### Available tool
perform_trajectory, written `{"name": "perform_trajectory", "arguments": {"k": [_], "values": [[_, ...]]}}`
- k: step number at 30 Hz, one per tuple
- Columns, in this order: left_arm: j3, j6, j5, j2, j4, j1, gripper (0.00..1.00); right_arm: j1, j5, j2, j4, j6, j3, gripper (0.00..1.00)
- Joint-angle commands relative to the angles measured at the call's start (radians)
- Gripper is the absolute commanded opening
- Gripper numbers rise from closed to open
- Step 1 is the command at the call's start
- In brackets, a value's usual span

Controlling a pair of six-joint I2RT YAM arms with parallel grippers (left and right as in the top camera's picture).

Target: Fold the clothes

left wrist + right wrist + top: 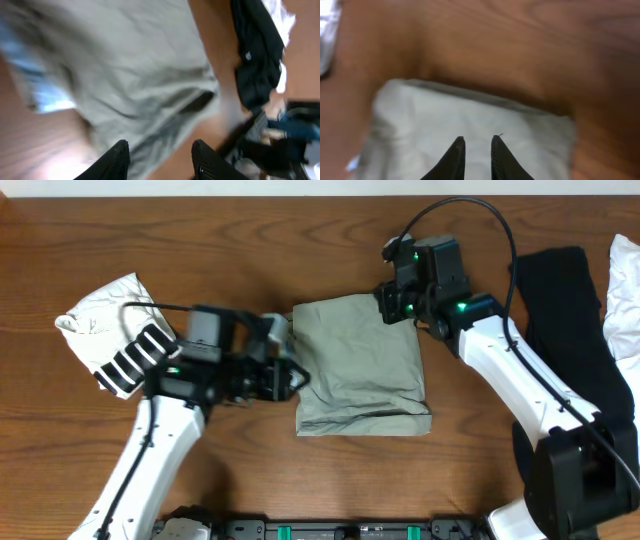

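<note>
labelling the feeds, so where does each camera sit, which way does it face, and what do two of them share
overhead: above the table, looking straight down; left claw and right claw show.
left wrist: on the left arm, facing across the grey cloth toward the black cloth; own fingers show.
right wrist: on the right arm, looking down at the grey cloth's edge and table; own fingers show.
shared: all three see the grey cloth.
</note>
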Motion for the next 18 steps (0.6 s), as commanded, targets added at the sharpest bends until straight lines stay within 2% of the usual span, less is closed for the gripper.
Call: {"name": "perform_trajectory", "arguments": {"k": [1,10,18], "values": [[0.006,-0.07,-0.061,0.028,0.008,-0.11,0.43,-0.016,0.142,0.061,0.021,0.014,0.004,0.17],[0.006,-0.182,-0.164,0.169,0.099,-0.363,0.43,-0.048,0.147,0.206,0.148,0.014,0.004,0.21],[0.006,-0.239,-0.163,0.347,0.134,-0.421,0.43,-0.048,0.146,0.326,0.143,0.013,0.004,0.22]]}}
